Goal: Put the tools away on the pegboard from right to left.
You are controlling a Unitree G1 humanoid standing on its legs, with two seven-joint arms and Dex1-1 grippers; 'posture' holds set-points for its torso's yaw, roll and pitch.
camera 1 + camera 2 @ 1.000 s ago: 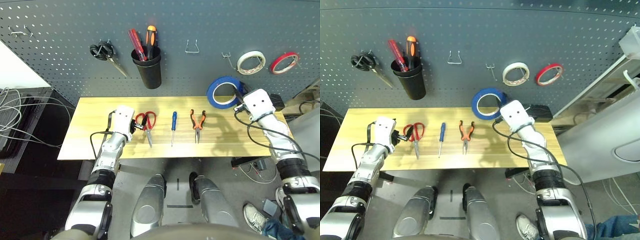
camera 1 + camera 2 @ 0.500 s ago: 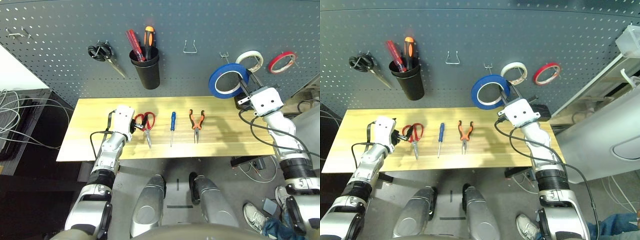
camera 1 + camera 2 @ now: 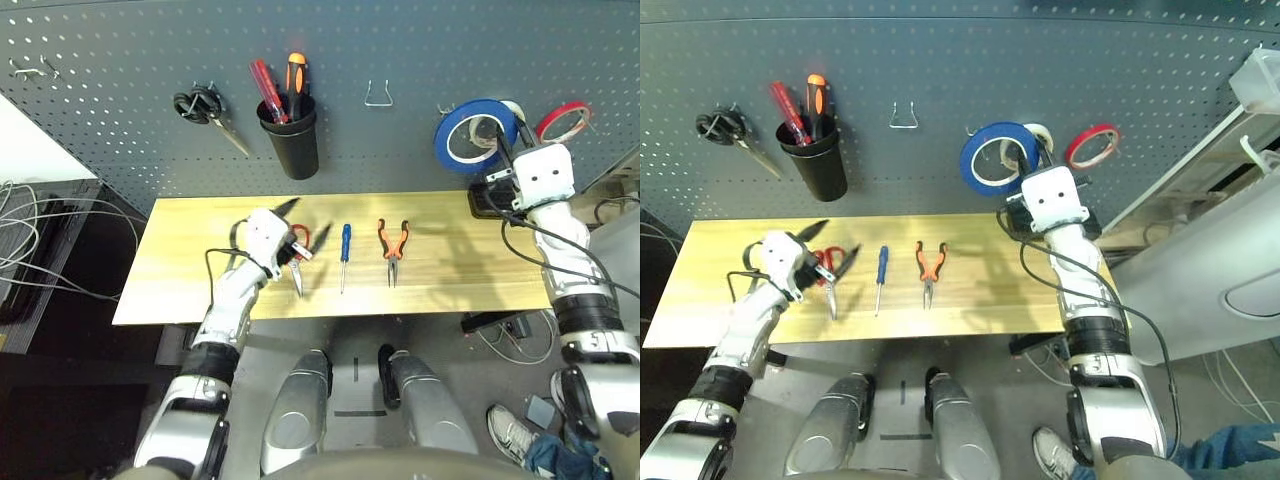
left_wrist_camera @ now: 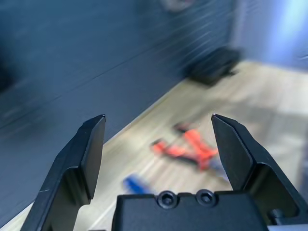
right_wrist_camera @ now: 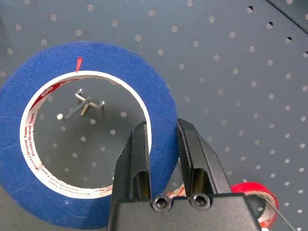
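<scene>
My right gripper is shut on the wall of the blue tape ring and holds it up against the pegboard. A small metal hook shows through the ring's hole. On the wooden table lie the orange-and-black pliers, the blue-handled screwdriver and the red-handled scissors. My left gripper hovers open right over the scissors' handles and partly hides them. In the left wrist view the left gripper looks past the blurred screwdriver and pliers.
On the pegboard hang black-handled scissors, a black cup with screwdrivers, an empty wire hook, a white tape roll behind the blue ring and a red tape roll. A black box sits at the table's back right.
My right gripper has lifted the blue tape ring a little higher at the pegboard, by the small hook. The left gripper has shifted right, from beside the red scissors to over their handles.
</scene>
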